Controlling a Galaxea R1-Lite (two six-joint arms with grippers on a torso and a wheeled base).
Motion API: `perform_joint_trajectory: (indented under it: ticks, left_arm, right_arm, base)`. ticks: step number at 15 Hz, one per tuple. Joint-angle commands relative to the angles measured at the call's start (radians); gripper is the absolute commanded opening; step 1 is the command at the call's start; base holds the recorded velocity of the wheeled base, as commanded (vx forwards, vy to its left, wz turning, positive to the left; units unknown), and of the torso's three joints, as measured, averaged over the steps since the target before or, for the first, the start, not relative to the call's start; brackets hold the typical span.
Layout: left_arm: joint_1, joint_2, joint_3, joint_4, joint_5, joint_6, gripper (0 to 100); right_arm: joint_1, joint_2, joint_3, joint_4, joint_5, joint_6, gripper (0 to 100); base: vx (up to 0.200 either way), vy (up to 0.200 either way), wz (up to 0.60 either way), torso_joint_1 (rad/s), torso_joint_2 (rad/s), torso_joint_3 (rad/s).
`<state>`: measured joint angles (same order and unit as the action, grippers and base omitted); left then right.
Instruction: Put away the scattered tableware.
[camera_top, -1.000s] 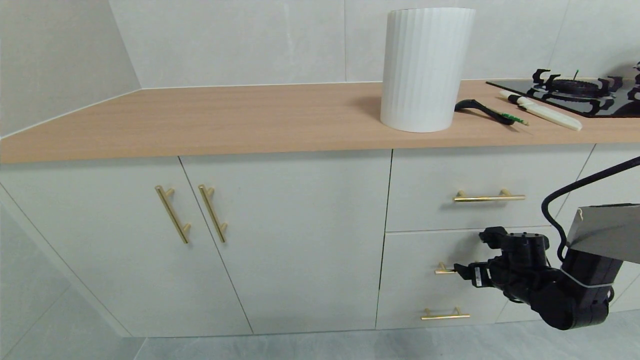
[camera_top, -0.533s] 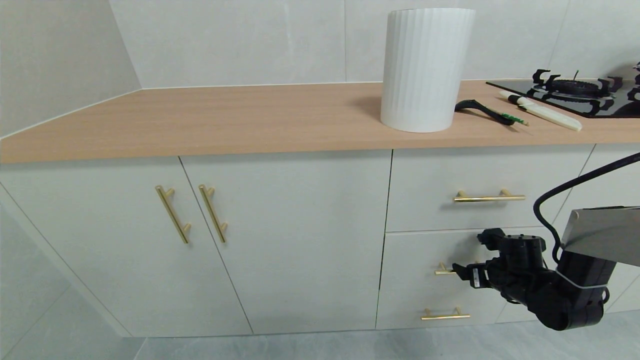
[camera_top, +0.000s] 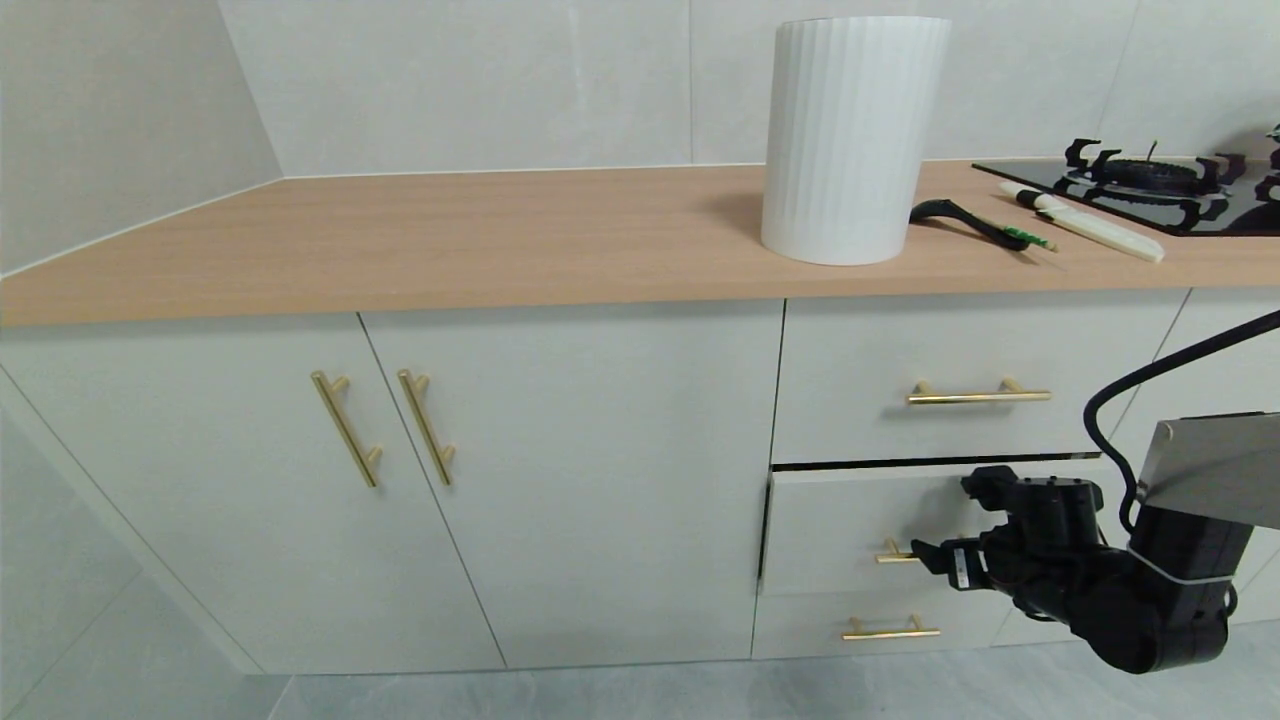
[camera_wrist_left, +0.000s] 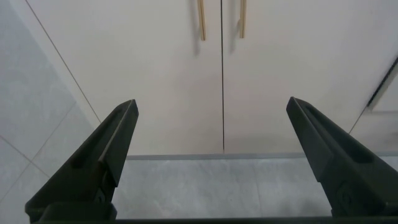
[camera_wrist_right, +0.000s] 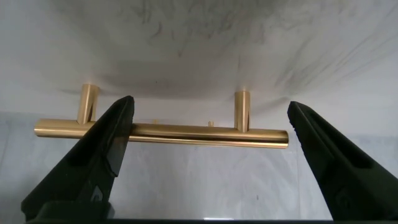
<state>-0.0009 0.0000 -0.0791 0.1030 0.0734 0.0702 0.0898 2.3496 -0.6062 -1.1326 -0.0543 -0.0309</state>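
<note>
head view, right gripper (camera_top: 915, 551) at the handle (camera_top: 892, 553) of the ajar drawer (camera_top: 845, 515), knife (camera_top: 1090, 230) and black utensil (camera_top: 960, 218) on the counter (camera_top: 500, 240) well above, left wrist view, left gripper (camera_wrist_left: 211, 106) spread wide, empty, right wrist view, fingers (camera_wrist_right: 99, 162) wide apart, handle (camera_wrist_right: 186, 132) just beyond them

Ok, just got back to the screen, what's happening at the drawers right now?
The right gripper is at the handle of the middle drawer, fingers open with the gold bar running across between them. That drawer stands slightly out, a dark gap along its top edge. The left gripper hangs open and empty, low before the cabinet doors. A black utensil and a white knife lie on the countertop by the white ribbed container, not yet put away.
</note>
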Motion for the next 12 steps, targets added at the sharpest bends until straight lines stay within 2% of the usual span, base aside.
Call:
perform_joint_trajectory:
  ticks: [1,5,6,8,10,12]
  left_arm:
    - [-0.001,0.002,-0.001,0.000,0.000,0.000,100]
    - [-0.001,0.002,-0.001,0.000,0.000,0.000,100]
    - [0.001,0.002,-0.001,0.000,0.000,0.000,100]
    - [0.001,0.002,-0.001,0.000,0.000,0.000,100]
    - [0.001,0.002,-0.001,0.000,0.000,0.000,100]
    - [0.001,0.002,-0.001,0.000,0.000,0.000,100]
  right_arm:
    - [0.002,-0.067,0.054,-0.003,0.001,0.000,100]
    - [0.031,-0.271,0.169,0.008,0.004,0.000,100]
    - [0.051,-0.411,0.190,0.056,0.005,0.000,100]
    - [0.085,-0.632,0.157,0.272,0.008,0.002,100]
    - [0.094,-0.760,0.059,0.493,0.011,0.003,100]
    - [0.093,-0.757,-0.067,0.632,0.013,0.003,100]
  base:
    - [0.000,0.000,0.00,0.000,0.00,0.000]
    - [0.000,0.000,0.00,0.000,0.00,0.000]
    - [0.000,0.000,0.00,0.000,0.00,0.000]
    - [0.000,0.000,0.00,0.000,0.00,0.000]
    - [0.000,0.000,0.00,0.000,0.00,0.000]
    - [0.000,0.000,0.00,0.000,0.00,0.000]
